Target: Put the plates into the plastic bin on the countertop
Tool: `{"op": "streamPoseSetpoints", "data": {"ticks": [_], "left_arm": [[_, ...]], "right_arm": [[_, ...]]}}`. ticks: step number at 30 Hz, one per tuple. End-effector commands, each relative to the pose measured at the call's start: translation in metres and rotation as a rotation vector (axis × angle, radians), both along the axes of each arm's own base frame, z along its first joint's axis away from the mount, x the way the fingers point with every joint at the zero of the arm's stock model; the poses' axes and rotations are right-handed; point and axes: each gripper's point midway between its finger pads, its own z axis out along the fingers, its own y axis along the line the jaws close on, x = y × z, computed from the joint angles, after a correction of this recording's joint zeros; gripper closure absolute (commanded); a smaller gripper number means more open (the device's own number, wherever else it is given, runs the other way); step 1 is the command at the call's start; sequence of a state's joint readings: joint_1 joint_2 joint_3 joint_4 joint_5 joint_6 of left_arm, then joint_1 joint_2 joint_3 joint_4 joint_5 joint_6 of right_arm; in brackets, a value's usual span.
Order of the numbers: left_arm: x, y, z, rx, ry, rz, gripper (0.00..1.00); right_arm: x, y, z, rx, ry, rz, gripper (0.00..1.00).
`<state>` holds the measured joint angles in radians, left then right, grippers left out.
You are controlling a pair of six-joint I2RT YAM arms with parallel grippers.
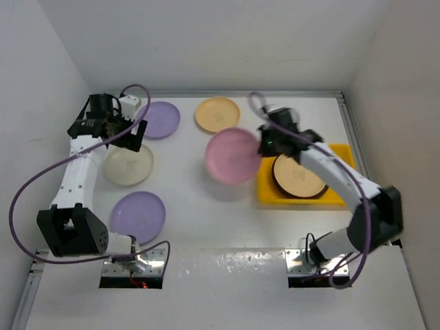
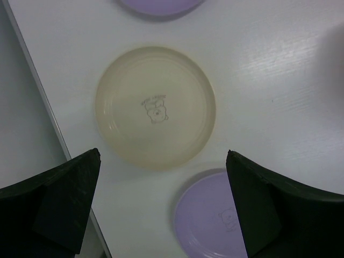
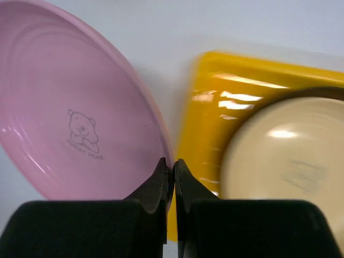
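Note:
My right gripper (image 1: pixel 263 146) is shut on the rim of the pink plate (image 1: pixel 232 155) and holds it tilted above the countertop (image 1: pixel 185 185), just left of the yellow bin (image 1: pixel 334 197). In the right wrist view the pink plate (image 3: pixel 70 118) is pinched at my right gripper (image 3: pixel 173 167), with the bin (image 3: pixel 204 107) beside it. A pale plate lies on top of a dark plate in the bin. My left gripper (image 1: pixel 130 134) is open above the cream plate (image 1: pixel 128 165); in the left wrist view the cream plate (image 2: pixel 156 106) lies ahead of the gripper (image 2: pixel 163 161).
Two lavender plates (image 1: pixel 158 119) (image 1: pixel 138 216) and a pale orange-yellow plate (image 1: pixel 217 114) lie on the countertop. White walls (image 1: pixel 41 103) close in the left, back and right. A purple cable (image 1: pixel 41 175) loops beside the left arm.

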<state>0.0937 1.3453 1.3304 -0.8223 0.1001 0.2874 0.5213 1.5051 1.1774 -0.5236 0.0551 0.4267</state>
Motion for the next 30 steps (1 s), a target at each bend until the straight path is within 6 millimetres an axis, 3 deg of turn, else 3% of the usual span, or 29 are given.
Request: {"op": "streamPoseSetpoints", "data": {"ticks": [1, 2, 3, 4, 6, 9, 10, 12, 17, 20, 24, 26, 30], "left_arm": [[0.030, -0.026, 0.024, -0.001, -0.077, -0.107, 0.00], [0.035, -0.032, 0.024, -0.001, -0.074, -0.122, 0.00], [0.043, -0.037, 0.014, -0.004, -0.046, -0.136, 0.00], [0.050, -0.046, 0.019, 0.003, -0.056, -0.157, 0.00], [0.063, -0.058, 0.014, 0.002, -0.043, -0.185, 0.00], [0.075, -0.074, 0.014, -0.014, -0.043, -0.228, 0.00], [0.076, -0.082, 0.013, -0.021, -0.040, -0.248, 0.00], [0.082, -0.087, 0.001, -0.022, -0.011, -0.258, 0.00], [0.083, -0.089, -0.004, -0.035, 0.003, -0.257, 0.00], [0.084, -0.091, -0.008, -0.042, 0.012, -0.263, 0.00], [0.084, -0.091, -0.008, -0.042, 0.012, -0.263, 0.00], [0.084, -0.091, -0.008, -0.042, 0.012, -0.263, 0.00], [0.084, -0.091, -0.008, -0.036, 0.011, -0.270, 0.00]], "right_arm": [[-0.011, -0.118, 0.019, -0.097, -0.003, -0.291, 1.00], [-0.022, -0.150, 0.012, -0.117, 0.031, -0.368, 1.00], [-0.029, -0.163, 0.007, -0.122, 0.055, -0.402, 1.00], [-0.043, -0.194, -0.003, -0.122, 0.103, -0.494, 1.00], [-0.061, -0.209, -0.021, -0.111, 0.166, -0.539, 1.00], [-0.064, -0.226, -0.023, -0.010, 0.163, -0.625, 1.00], [-0.072, -0.237, -0.034, -0.007, 0.190, -0.676, 1.00], [-0.064, -0.232, -0.045, 0.127, 0.217, -0.686, 1.00], [-0.066, -0.249, -0.060, 0.119, 0.248, -0.758, 1.00], [-0.054, -0.248, -0.052, 0.199, 0.201, -0.738, 1.00], [-0.033, -0.246, -0.018, 0.264, 0.087, -0.713, 1.00], [-0.034, -0.257, -0.016, 0.241, 0.069, -0.749, 1.00], [-0.053, -0.273, -0.030, 0.196, 0.120, -0.828, 1.00]]}}
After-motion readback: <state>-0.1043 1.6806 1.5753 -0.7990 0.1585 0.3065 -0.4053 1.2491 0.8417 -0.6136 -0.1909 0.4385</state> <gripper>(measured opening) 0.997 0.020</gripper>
